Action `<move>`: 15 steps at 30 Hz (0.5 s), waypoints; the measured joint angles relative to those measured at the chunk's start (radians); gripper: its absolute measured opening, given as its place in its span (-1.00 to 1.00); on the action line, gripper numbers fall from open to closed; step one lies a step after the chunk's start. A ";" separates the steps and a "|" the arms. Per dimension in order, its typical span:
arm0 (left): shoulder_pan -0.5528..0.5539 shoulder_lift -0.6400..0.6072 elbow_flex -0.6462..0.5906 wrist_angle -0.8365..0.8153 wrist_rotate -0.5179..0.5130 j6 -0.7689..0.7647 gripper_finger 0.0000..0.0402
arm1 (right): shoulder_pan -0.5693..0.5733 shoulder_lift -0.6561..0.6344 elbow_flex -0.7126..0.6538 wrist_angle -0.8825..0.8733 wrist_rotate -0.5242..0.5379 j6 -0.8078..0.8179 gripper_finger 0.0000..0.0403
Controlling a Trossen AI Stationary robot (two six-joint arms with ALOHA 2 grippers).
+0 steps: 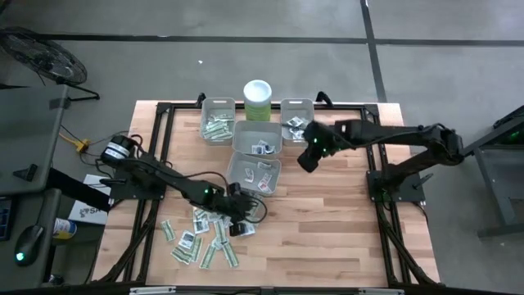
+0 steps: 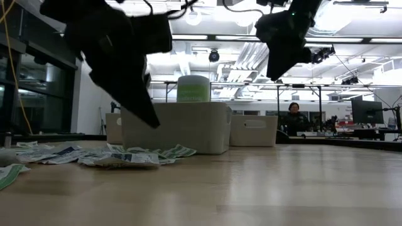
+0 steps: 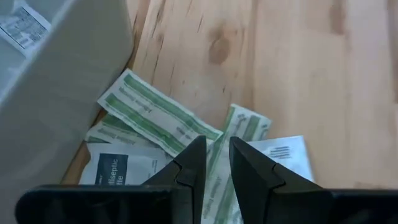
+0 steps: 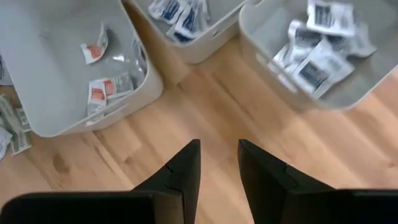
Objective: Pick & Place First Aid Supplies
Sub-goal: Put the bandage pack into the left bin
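Note:
The first aid supplies [image 1: 205, 238] lie in a loose pile on the wooden table near its front left: narrow green-white strips [image 3: 158, 112] and white square packets [image 3: 115, 168]. My left gripper [image 3: 216, 152] hovers just above the pile's far right end [image 1: 244, 215], slanting down. It is open by a narrow gap, with nothing between its fingers. In the low view its tip [image 2: 152, 120] is clear of the packets [image 2: 119, 157]. My right gripper [image 1: 307, 164] hangs open and empty above bare table [image 4: 219, 152], right of the grey bins.
Several grey bins stand at the table's far middle: the near one [image 1: 254, 174] holds red-and-white packets, and the others [image 1: 256, 138] [image 1: 296, 119] [image 1: 217, 119] hold more packets. A green white-lidded canister [image 1: 258, 98] stands behind them. The near bin's wall [image 3: 74, 81] is close beside my left gripper.

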 joint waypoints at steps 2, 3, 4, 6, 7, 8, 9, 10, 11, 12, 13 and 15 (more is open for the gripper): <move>0.000 0.023 0.000 0.010 -0.002 0.000 -0.65 | 0.043 0.000 -0.011 0.001 0.022 0.056 -0.50; 0.000 0.033 0.000 0.015 -0.004 0.000 -0.65 | 0.065 0.000 -0.017 0.002 0.030 0.084 -0.50; 0.000 0.038 0.000 0.021 -0.008 -0.001 -0.65 | 0.084 0.000 -0.022 0.002 0.035 0.112 -0.50; 0.000 0.049 0.000 0.041 -0.018 -0.001 -0.65 | 0.122 0.000 -0.032 0.003 0.052 0.165 -0.50; 0.000 0.052 0.000 0.043 -0.027 -0.004 -0.65 | 0.141 0.000 -0.035 0.000 0.061 0.189 -0.50; 0.000 0.053 0.000 0.035 -0.038 -0.008 -0.65 | 0.160 0.000 -0.041 0.002 0.072 0.213 -0.50; 0.000 0.053 0.000 0.034 -0.054 -0.018 -0.65 | 0.178 0.000 -0.049 0.008 0.078 0.237 -0.50; 0.000 0.053 0.000 0.038 -0.066 -0.028 -0.65 | 0.195 0.000 -0.055 0.010 0.083 0.260 -0.50; 0.000 0.054 0.000 0.039 -0.080 -0.033 -0.65 | 0.211 0.000 -0.062 0.010 0.087 0.280 -0.50; 0.000 0.054 0.000 0.039 -0.088 -0.034 -0.65 | 0.227 0.000 -0.070 0.009 0.087 0.300 -0.50; 0.000 0.055 0.000 0.036 -0.094 -0.034 -0.65 | 0.241 0.000 -0.076 0.008 0.085 0.317 -0.50; 0.000 0.061 0.000 0.036 -0.106 -0.037 -0.65 | 0.270 0.000 -0.086 0.008 0.085 0.360 -0.50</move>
